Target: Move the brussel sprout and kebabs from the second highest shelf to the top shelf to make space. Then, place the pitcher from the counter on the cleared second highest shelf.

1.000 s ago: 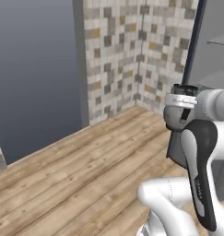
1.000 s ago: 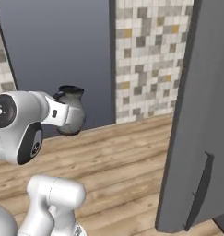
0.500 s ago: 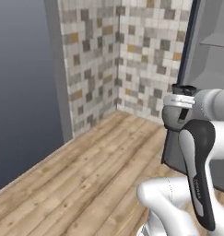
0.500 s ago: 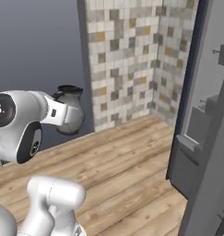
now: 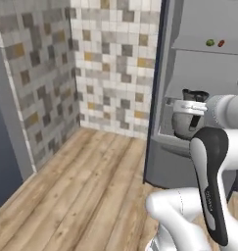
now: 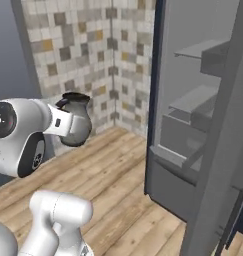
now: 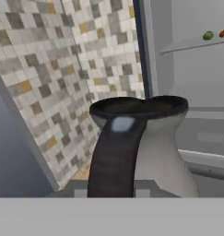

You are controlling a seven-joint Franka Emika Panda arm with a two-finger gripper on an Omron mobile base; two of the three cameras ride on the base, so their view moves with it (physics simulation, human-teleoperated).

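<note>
The gripper (image 5: 189, 105) is clamped on the dark pitcher (image 5: 189, 117) at centre right of the left base view, above the wood floor (image 5: 86, 186), with the brussel sprout (image 5: 209, 42) and kebabs (image 5: 221, 43) on the top shelf (image 5: 199, 48) at upper right.

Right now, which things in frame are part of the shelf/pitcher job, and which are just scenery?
Job:
- pitcher, held in the shut gripper
- brussel sprout and kebabs, on the top shelf
- second highest shelf, bare where it can be seen

Scenery:
- tiled wall
- wooden floor
- fridge door, open
</note>
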